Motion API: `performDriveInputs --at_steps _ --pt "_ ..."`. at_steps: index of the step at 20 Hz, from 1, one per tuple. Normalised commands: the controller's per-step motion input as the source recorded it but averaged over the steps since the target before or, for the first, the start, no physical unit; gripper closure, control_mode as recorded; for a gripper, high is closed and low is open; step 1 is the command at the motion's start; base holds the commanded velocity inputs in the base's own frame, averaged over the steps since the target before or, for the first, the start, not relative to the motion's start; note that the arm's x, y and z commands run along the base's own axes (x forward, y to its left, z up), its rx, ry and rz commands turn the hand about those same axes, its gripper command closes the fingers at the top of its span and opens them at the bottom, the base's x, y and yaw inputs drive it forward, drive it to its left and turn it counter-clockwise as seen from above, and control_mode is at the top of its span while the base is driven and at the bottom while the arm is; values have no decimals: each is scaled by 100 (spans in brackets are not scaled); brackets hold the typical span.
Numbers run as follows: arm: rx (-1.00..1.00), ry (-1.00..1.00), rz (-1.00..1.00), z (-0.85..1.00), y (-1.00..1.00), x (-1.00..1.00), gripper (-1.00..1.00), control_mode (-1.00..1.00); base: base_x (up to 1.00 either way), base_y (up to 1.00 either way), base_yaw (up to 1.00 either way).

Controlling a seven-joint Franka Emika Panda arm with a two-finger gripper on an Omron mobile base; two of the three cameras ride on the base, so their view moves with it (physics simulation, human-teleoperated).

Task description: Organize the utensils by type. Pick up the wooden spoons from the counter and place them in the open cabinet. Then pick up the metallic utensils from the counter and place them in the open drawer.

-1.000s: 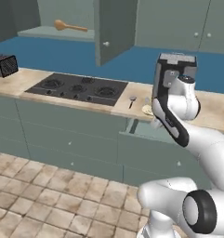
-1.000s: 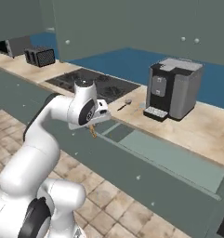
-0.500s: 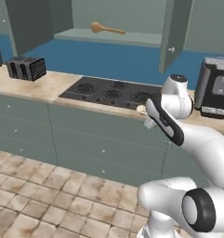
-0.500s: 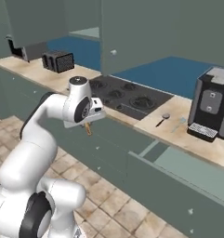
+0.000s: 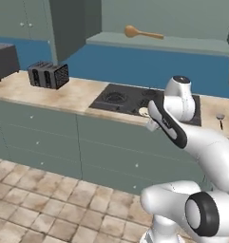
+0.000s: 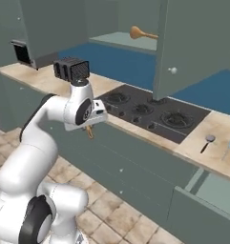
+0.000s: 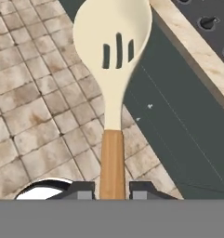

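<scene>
Hand (image 7: 112, 190) gripped the wooden handle of a slotted pale-bowled spoon (image 7: 112, 56) beyond the beige marbled surface's (image 5: 63, 97) front edge; no readable writing.

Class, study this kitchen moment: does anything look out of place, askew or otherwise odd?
Nothing is spilled or damaged. The drawer stands open, and two metallic utensils lie on the counter beside the hob, unsorted. One wooden spoon lies on the open cabinet's shelf. The gripper holds a pale slotted spoon over the floor.
</scene>
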Motion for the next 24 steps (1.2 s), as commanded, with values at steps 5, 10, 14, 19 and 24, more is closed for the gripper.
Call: performDriveInputs --at_steps 5,10,14,19,24 --pt "0 0 0 0 0 0 100 100 88 28 -15" --pt "0 0 0 0 0 0 100 100 84 5 -35" --pt "0 0 0 0 0 0 100 100 77 1 -46" --pt "0 0 0 0 0 0 100 100 71 8 -48" --pt "0 0 0 0 0 0 100 100 64 14 -33"
